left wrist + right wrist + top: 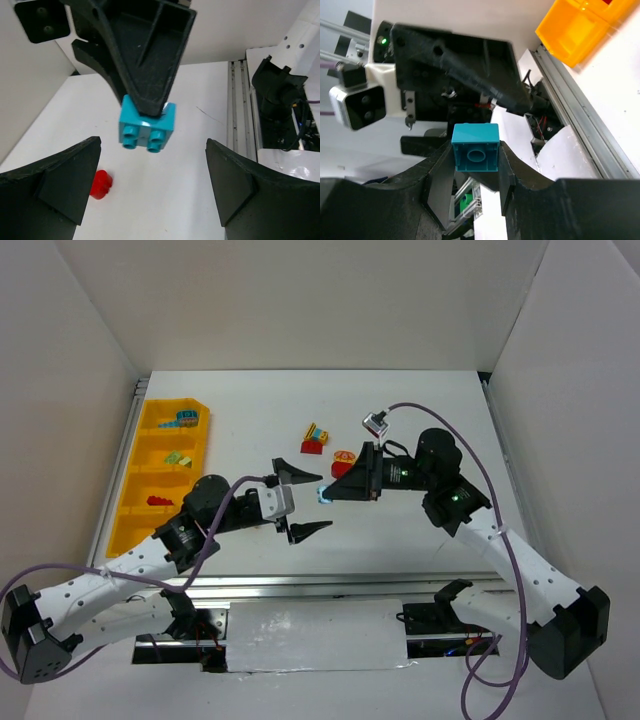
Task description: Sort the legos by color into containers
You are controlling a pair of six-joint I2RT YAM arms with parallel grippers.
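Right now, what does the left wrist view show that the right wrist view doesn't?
Only the left wrist view: a red lego lying on the table, and the studded side of the teal brick. Only the right wrist view: a corner of the yellow-orange bin, and the brick's hollow underside. Both: the teal brick clamped in the right tool, lifted off the table.

Nothing legible in any view: no lettering, number or brand on the teal brick (146, 129) or yellow tray (150, 483).
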